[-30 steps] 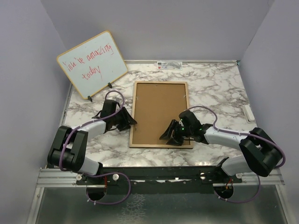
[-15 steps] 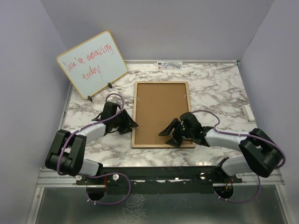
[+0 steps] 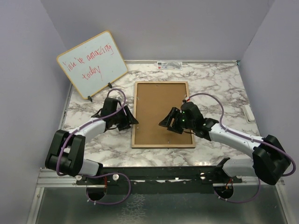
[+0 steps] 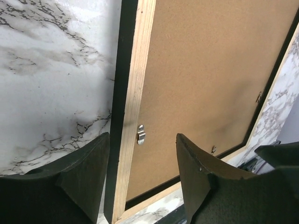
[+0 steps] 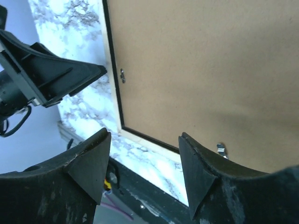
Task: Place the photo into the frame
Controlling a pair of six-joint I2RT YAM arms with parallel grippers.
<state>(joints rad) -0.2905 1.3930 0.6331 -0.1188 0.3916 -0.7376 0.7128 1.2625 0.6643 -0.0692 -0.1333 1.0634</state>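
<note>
A whiteboard [image 3: 92, 64] w/ red handwriting is propped at the far-left corner of the marble bench [image 3: 215, 84], well apart from both arms. The frame [image 3: 161, 83] is laid mid-bench, light-wood face up, w/ a brown backing board [image 3: 156, 105] seated inside its rails. The left gripper [image 4: 142, 137] is seen w/ jaws spread and empty, astride the frame's left rail, a metal clip [image 4: 140, 134] btwn them. The right gripper [image 5: 145, 135] is likewise released, nothing grasped, held over the backing board's near-right part.
</note>
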